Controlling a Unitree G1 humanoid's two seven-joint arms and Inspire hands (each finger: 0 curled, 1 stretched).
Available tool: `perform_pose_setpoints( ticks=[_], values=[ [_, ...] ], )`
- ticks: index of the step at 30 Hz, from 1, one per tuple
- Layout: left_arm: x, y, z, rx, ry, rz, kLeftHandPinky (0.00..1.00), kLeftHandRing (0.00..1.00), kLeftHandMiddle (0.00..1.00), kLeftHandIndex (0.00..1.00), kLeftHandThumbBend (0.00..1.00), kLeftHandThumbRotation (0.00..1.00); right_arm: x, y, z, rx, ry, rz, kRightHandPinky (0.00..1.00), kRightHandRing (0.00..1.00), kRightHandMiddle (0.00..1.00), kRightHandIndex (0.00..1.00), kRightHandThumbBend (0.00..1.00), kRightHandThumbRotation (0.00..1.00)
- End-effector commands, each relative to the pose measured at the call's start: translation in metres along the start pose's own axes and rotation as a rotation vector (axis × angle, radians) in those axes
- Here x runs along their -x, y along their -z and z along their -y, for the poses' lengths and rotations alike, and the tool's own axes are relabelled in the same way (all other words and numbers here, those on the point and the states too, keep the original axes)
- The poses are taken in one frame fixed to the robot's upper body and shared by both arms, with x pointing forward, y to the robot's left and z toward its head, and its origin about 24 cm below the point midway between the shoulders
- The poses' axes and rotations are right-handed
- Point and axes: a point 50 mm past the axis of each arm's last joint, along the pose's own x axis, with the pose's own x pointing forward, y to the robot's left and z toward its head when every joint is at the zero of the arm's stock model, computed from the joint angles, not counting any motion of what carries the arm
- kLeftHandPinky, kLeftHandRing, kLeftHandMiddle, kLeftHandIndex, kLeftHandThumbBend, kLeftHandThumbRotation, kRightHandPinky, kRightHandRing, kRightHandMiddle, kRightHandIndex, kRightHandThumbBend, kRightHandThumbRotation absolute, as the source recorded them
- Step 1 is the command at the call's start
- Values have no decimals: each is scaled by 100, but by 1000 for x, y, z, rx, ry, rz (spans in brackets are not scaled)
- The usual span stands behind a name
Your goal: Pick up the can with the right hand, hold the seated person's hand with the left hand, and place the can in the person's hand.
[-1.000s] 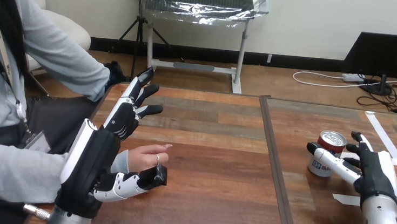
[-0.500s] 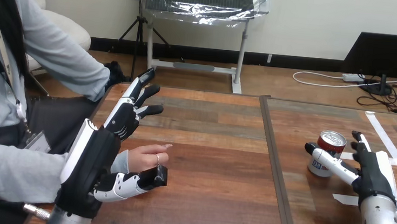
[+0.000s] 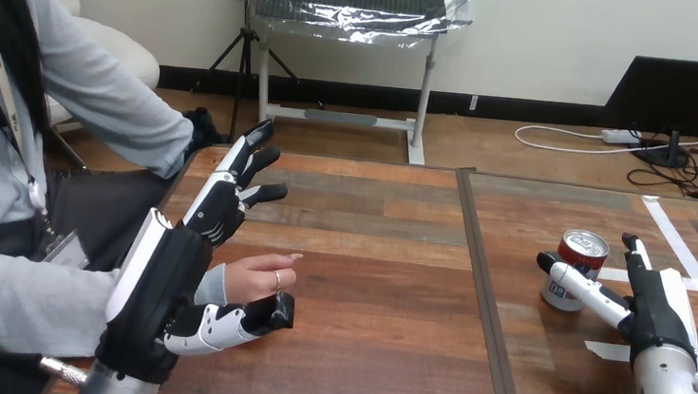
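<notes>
- Head view: can (image 3: 580, 256) stood upright on table (image 3: 378, 257), right side; red/white/blue label, print unreadable.
- R hand (image 3: 657, 310) was open, thumb across can's front, fingers straight beside it.
- L hand (image 3: 210, 213) was open, thumb in front of person's hand (image 3: 257, 279).

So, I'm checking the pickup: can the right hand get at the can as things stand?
Probably yes: the right hand is open beside the can, its thumb across the can's front, and nothing lies between them.
</notes>
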Motion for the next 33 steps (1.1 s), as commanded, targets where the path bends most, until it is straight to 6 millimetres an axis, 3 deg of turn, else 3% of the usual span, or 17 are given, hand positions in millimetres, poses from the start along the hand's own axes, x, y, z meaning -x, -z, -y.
perform_pose_setpoints(
  ticks=[1,33],
  values=[
    [-19,-6,-11,-19,-13,78,83,95,99,96,100,67,-13,-43,3,-16,26,126,96,100,100,100,100,60],
    [-19,-5,-13,-8,-11,77,83,94,98,96,100,65,-15,-50,3,-5,34,146,100,100,100,100,100,61]
  ],
)
